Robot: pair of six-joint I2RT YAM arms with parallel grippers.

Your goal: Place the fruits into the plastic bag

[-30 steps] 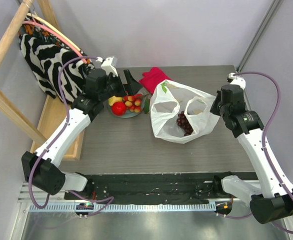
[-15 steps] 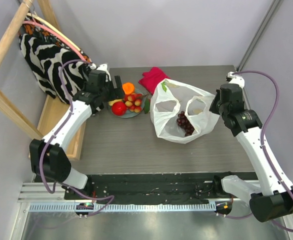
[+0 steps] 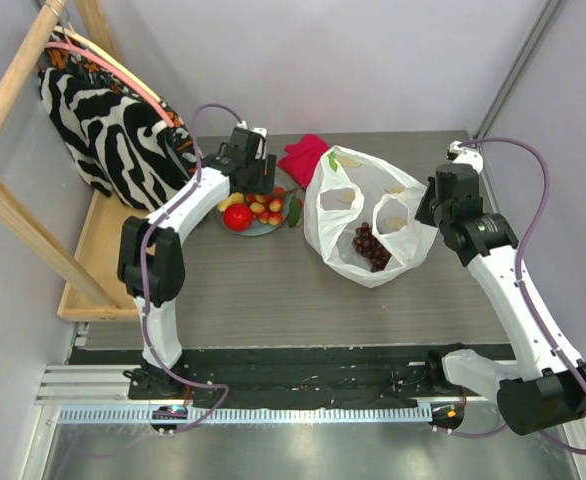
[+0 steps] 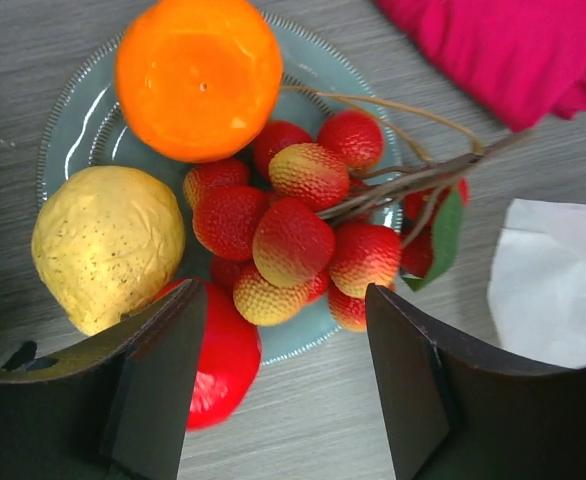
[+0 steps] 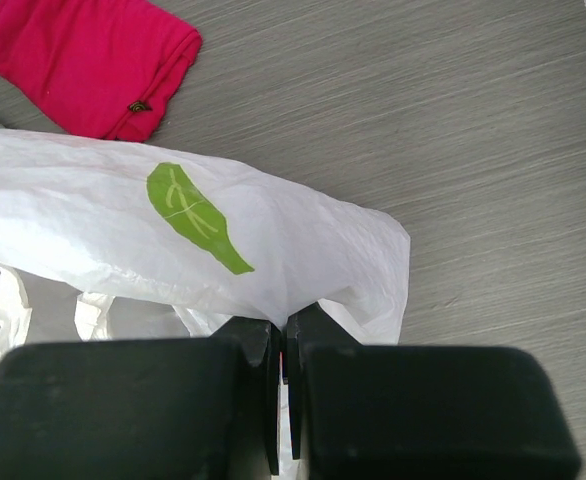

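Left gripper (image 4: 281,335) hung jaws apart over the red-yellow fruit cluster (image 4: 293,240) on the plate (image 4: 73,120), right gripper (image 5: 281,335) pinched the plastic bag (image 5: 173,240) right of the plate; I'd drop lower and close on the stems, not one fruit.

Fruits (image 4: 293,240) on plate (image 4: 73,130), left of bag (image 3: 373,215); grapes (image 3: 370,247) in bag.

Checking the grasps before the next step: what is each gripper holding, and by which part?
Right gripper: shut on the thin white plastic bag, pinching a fold at its edge. Left gripper: nothing held, jaws open over the red-yellow fruit cluster.
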